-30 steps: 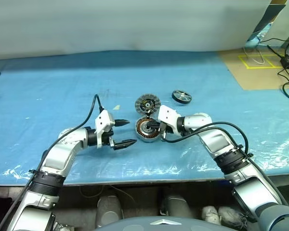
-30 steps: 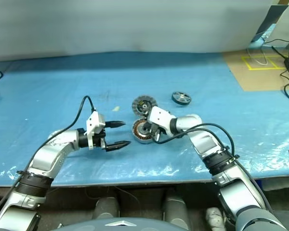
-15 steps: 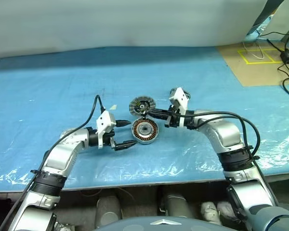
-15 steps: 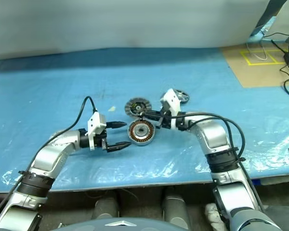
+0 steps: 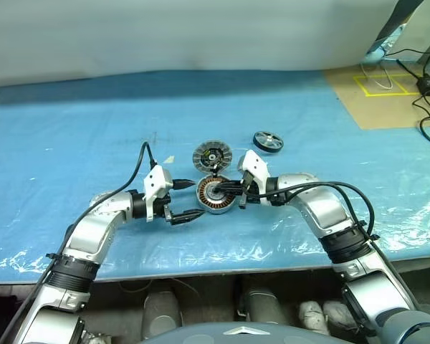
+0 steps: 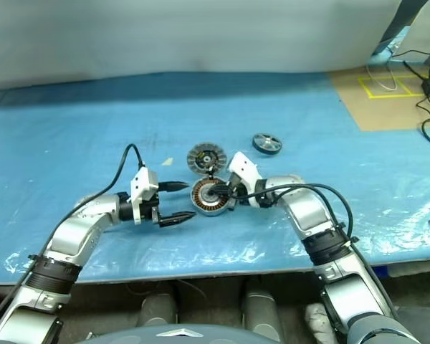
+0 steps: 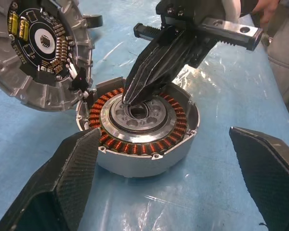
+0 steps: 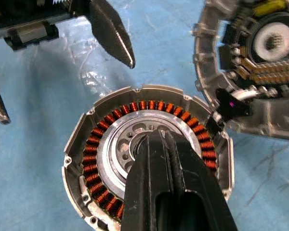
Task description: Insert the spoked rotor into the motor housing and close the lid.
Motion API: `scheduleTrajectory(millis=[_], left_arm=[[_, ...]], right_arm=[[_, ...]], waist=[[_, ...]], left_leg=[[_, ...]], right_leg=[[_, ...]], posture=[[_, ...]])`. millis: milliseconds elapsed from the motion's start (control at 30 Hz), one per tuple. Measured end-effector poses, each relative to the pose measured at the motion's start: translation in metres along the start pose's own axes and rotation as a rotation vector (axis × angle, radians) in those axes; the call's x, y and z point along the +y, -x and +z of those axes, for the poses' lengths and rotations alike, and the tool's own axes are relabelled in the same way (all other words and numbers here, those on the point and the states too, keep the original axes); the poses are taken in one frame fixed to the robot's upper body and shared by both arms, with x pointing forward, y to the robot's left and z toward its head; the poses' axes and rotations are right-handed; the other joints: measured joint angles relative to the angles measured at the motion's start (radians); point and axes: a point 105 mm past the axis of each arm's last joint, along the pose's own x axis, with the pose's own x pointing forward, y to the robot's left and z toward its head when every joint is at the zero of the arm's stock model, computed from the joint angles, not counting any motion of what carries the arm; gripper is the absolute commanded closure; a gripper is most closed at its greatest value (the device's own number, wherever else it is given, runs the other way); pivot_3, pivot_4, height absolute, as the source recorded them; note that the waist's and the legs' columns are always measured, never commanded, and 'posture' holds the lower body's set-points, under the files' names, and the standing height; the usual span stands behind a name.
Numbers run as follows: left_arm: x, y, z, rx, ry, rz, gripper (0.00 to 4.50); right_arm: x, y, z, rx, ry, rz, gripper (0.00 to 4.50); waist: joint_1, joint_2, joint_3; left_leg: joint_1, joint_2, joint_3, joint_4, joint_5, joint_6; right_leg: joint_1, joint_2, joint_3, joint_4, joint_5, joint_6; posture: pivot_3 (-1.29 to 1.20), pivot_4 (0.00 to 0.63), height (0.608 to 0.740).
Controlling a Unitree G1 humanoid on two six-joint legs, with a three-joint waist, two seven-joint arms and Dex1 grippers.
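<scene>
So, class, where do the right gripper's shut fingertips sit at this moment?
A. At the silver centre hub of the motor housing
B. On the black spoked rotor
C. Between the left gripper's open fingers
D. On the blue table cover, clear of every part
A: the right gripper comes down with its shut tips at the hub in the middle of the motor housing, inside the copper windings, while the spoked rotor lies apart on the table.

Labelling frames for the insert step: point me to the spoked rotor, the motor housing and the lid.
spoked rotor [image 5: 269,141]: left eye view, on its hub.
motor housing [image 7: 135,166]: left wrist view, on its silver outer wall.
lid [image 7: 41,43]: left wrist view, on the white ring at its centre.
</scene>
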Motion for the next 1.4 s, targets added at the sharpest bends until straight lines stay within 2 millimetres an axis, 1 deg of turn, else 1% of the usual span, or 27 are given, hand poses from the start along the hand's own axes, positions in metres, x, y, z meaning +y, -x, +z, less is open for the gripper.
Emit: scheduleTrajectory(millis=[67, 133, 200, 233, 333, 433, 467, 533, 567, 633, 733, 767, 800, 867, 933, 1000, 1133, 1200, 1267, 1400], left_arm=[[0.000, 0.000, 0.000, -0.001, 0.000, 0.000, 0.00], [0.000, -0.001, 0.000, -0.002, 0.001, 0.000, 0.00], [0.000, -0.001, 0.000, -0.003, 0.001, 0.000, 0.00], [-0.001, -0.001, 0.000, -0.005, 0.002, -0.002, 0.00], [-0.001, -0.001, -0.001, -0.002, 0.003, -0.001, 0.00], [-0.001, 0.000, -0.002, 0.002, 0.007, 0.001, 0.00], [-0.001, 0.000, -0.002, 0.000, 0.007, 0.000, 0.00], [-0.001, -0.001, -0.001, -0.003, 0.006, -0.001, 0.00], [-0.001, -0.001, -0.001, -0.003, 0.007, -0.001, 0.00], [-0.001, -0.002, 0.000, -0.006, 0.006, -0.002, 0.00], [-0.001, -0.004, 0.002, -0.012, -0.001, -0.009, 0.00], [-0.001, -0.004, 0.002, -0.011, -0.001, -0.008, 0.00], [-0.001, -0.004, 0.002, -0.011, 0.000, -0.008, 0.00], [-0.001, -0.004, 0.001, -0.010, 0.001, -0.008, 0.00], [-0.001, -0.004, 0.001, -0.010, 0.001, -0.007, 0.00], [-0.001, -0.004, 0.001, -0.010, 0.001, -0.007, 0.00], [0.000, -0.004, 0.001, -0.010, 0.001, -0.002, 0.00], [0.000, -0.004, 0.001, -0.010, 0.001, -0.002, 0.00], [0.000, -0.004, 0.001, -0.009, 0.001, -0.001, 0.00], [0.000, -0.004, 0.001, -0.007, 0.003, -0.001, 0.00]], right_arm=[[-0.001, -0.004, -0.002, 0.025, 0.053, -0.007, 4.47], [0.000, -0.007, -0.005, 0.055, 0.121, -0.015, 4.47], [0.001, -0.009, -0.008, 0.079, 0.181, -0.025, 4.47], [0.001, -0.008, -0.009, 0.095, 0.224, -0.027, 4.47], [0.004, 0.002, -0.013, 0.136, 0.306, -0.025, 4.47], [0.007, 0.004, -0.013, 0.136, 0.313, -0.013, 4.47], [0.007, 0.005, -0.013, 0.131, 0.305, -0.008, 4.47], [0.009, 0.004, -0.011, 0.102, 0.254, 0.001, 4.47], [0.008, 0.004, -0.009, 0.087, 0.234, -0.003, 4.47], [0.006, -0.002, -0.003, 0.040, 0.155, -0.019, 4.47], [0.000, -0.005, 0.003, -0.052, -0.078, -0.030, 4.47], [-0.003, -0.002, 0.006, -0.087, -0.147, -0.035, 4.47], [-0.007, 0.003, 0.013, -0.141, -0.221, -0.033, 4.47], [-0.010, 0.013, 0.032, -0.226, -0.262, -0.012, 4.47], [-0.009, 0.020, 0.050, -0.280, -0.243, 0.010, 4.47], [-0.006, 0.021, 0.054, -0.280, -0.220, 0.029, 4.47], [0.005, 0.009, 0.037, -0.195, -0.219, 0.064, 4.47], [0.003, 0.002, 0.025, -0.140, -0.210, 0.041, 4.47], [-0.002, -0.006, 0.007, -0.069, -0.199, 0.005, 4.47], [-0.006, -0.011, 0.004, -0.055, -0.143, -0.005, 4.47]], waist=[[0.001, 0.000, 0.000], [0.001, 0.000, -0.001], [0.001, 0.000, -0.002], [0.002, 0.000, -0.002], [0.014, 0.001, -0.003], [0.022, -0.001, -0.004], [0.022, -0.001, -0.005], [0.019, -0.002, -0.006], [0.017, -0.002, -0.006], [0.004, -0.002, -0.006], [-0.004, 0.000, -0.005], [-0.003, 0.000, -0.004], [-0.001, 0.001, -0.003], [0.000, 0.002, -0.003], [0.000, 0.002, -0.003], [0.001, 0.002, -0.003], [0.000, 0.002, -0.003], [0.001, 0.002, -0.003], [0.001, 0.002, -0.003], [-0.001, 0.003, -0.002]], left_leg=[[0.005, 0.000, 0.000, 0.000, 0.000, 0.000], [0.013, -0.001, 0.000, 0.000, 0.000, 0.000], [0.020, -0.001, 0.000, -0.001, -0.001, 0.001], [0.022, -0.002, 0.000, -0.001, -0.002, 0.004], [0.028, -0.003, 0.000, -0.002, -0.003, 0.005], [0.025, -0.003, 0.000, -0.002, -0.003, 0.005], [0.024, -0.003, 0.000, -0.003, -0.003, 0.005], [0.021, -0.003, 0.000, -0.006, -0.003, 0.004], [0.020, -0.003, 0.000, -0.007, -0.002, 0.003], [0.017, -0.002, 0.000, -0.008, 0.000, 0.000], [0.009, -0.002, 0.000, -0.007, 0.000, 0.000], [0.007, -0.002, 0.000, -0.006, 0.000, 0.001], [0.004, -0.002, 0.000, -0.006, 0.000, 0.001], [0.002, -0.002, 0.000, -0.005, 0.000, 0.000], [0.002, -0.001, 0.000, -0.006, 0.000, 0.000], [0.001, -0.001, 0.000, -0.007, 0.000, 0.000], [0.000, -0.001, 0.000, -0.008, 0.000, 0.000], [0.000, -0.001, 0.000, -0.007, 0.000, 0.000], [0.000, -0.001, 0.000, -0.006, 0.000, 0.000], [0.002, -0.001, 0.000, -0.003, 0.000, 0.000]], right_leg=[[0.006, 0.000, 0.000, 0.000, 0.000, 0.000], [0.013, -0.001, 0.000, -0.001, -0.001, 0.001], [0.020, -0.002, 0.000, -0.002, -0.005, 0.008], [0.023, -0.003, 0.000, -0.002, -0.005, 0.008], [0.028, -0.004, 0.001, -0.004, -0.007, 0.011], [0.028, -0.004, 0.002, -0.004, -0.008, 0.012], [0.028, -0.004, 0.002, -0.004, -0.008, 0.013], [0.024, -0.003, 0.002, -0.005, -0.006, 0.006], [0.022, -0.003, 0.001, -0.005, -0.007, 0.006], [0.018, -0.002, 0.000, -0.004, -0.007, 0.005], [0.010, -0.002, 0.001, -0.002, -0.006, 0.003], [0.009, -0.002, 0.001, -0.002, -0.006, 0.003], [0.007, -0.002, 0.000, -0.002, -0.006, 0.003], [0.004, -0.002, 0.000, -0.003, -0.006, 0.003], [0.004, -0.002, -0.002, -0.003, -0.006, 0.003], [0.004, -0.002, -0.003, -0.003, -0.006, 0.003], [0.004, -0.002, -0.003, -0.003, -0.006, 0.003], [0.004, -0.002, -0.003, -0.003, -0.006, 0.003], [0.004, -0.002, -0.003, -0.003, -0.006, 0.003], [0.005, -0.003, -0.002, -0.001, -0.006, 0.003]], posture=[[0.00, 0.150, 0.740], [0.00, 0.150, 0.740], [0.00, 0.150, 0.740], [0.00, 0.150, 0.740], [0.00, 0.150, 0.740], [0.00, 0.150, 0.740], [0.00, 0.150, 0.740], [0.00, 0.150, 0.740], [0.00, 0.150, 0.740], [0.00, 0.150, 0.740], [0.00, 0.150, 0.740], [0.00, 0.150, 0.740], [0.00, 0.150, 0.740], [0.00, 0.150, 0.740], [0.00, 0.150, 0.740], [0.00, 0.150, 0.740], [0.00, 0.150, 0.740], [0.00, 0.150, 0.740], [0.00, 0.150, 0.740], [0.00, 0.150, 0.740]])
